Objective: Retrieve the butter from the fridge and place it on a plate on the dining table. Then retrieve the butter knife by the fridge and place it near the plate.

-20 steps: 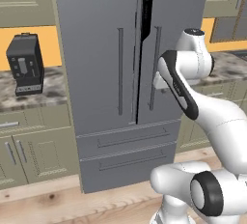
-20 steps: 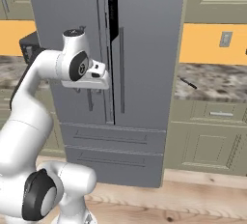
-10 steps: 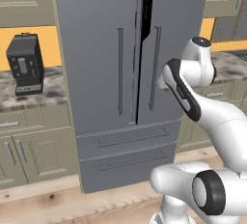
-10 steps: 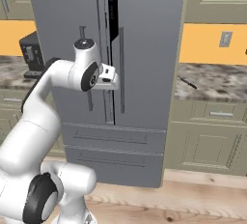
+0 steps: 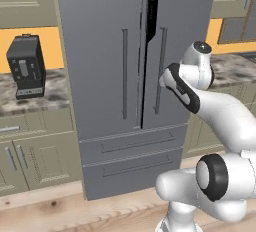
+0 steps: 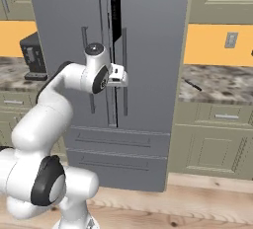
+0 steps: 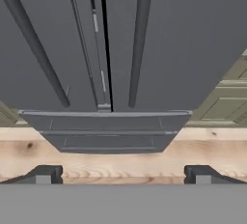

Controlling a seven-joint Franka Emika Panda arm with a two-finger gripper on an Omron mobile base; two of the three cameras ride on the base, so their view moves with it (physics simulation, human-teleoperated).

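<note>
The fridge stands straight ahead, tall and dark grey, with a thin dark gap between its two doors. My gripper hovers just in front of the right door's bar handle, at mid height. In the hand view the gripper is open, its fingertips far apart with nothing between them, and the right handle runs up slightly right of centre. The butter knife lies as a slim dark sliver on the marbled counter right of the fridge. The butter is hidden; the plate and the dining table are out of view.
A black coffee machine sits on the wall counter left of the fridge. Beige cupboards flank the fridge on both sides, with two fridge drawers below the doors. Wooden floor lies in front.
The arm has moved the hand a little closer to the right door's handle. The fridge and counters have not shifted.
</note>
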